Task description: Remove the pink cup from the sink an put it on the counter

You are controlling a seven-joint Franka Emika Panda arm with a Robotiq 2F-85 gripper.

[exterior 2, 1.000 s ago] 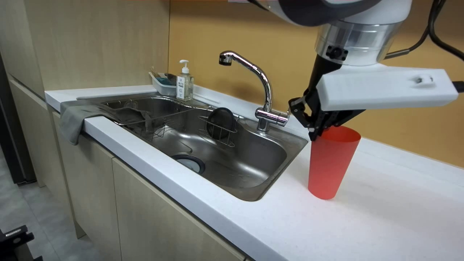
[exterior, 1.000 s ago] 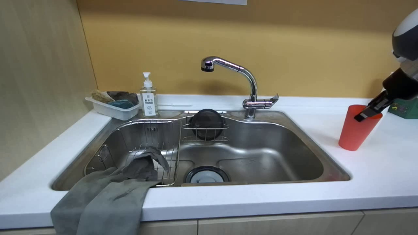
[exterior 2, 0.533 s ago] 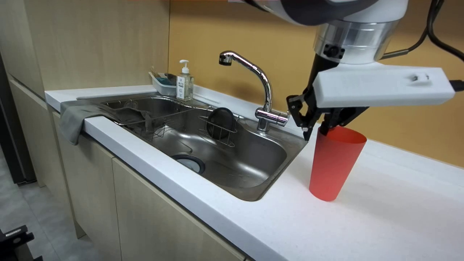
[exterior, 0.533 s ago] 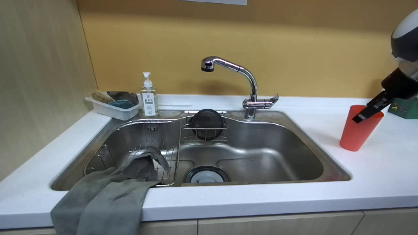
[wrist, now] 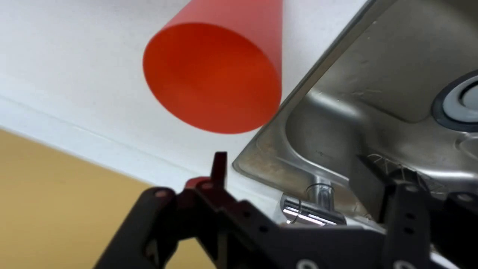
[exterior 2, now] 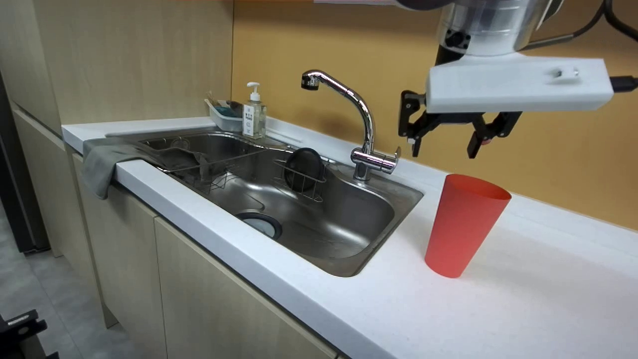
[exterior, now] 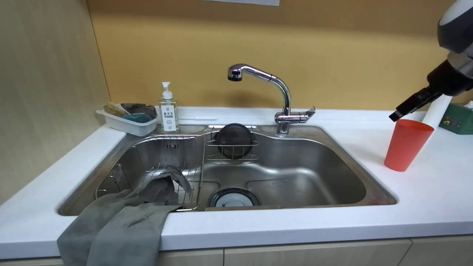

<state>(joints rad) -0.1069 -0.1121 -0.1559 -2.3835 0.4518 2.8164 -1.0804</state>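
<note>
My gripper (exterior 2: 444, 153) hangs in the upper right of the frame in an exterior view, its fingers (exterior 2: 474, 144) spread wide and nothing between them. Below, and apart from the fingers, the pink cup (exterior 2: 466, 232), red in appearance, stands mouth up on the counter (exterior 2: 528, 299), outside the sink (exterior 2: 371, 209) and near its right end in the frame. I judge the placing step complete; only clearing the gripper away is outstanding. The next move calls for a vertical lift with the fingers spread and no sideways sweep, since a tall, tapered cup would probably tip if the rim is caught. I do not rely on a single view. In an exterior view the fingers (exterior: 409, 105) overlap, and their spread cannot be read; a green box (exterior: 458, 120) also shows at the right edge, absent from the wrist view. Only the wrist view looks deep into the cup, upper centre of frame, with no contents visible; its base lies out of frame there, whereas both exterior views show it on the counter.
</note>
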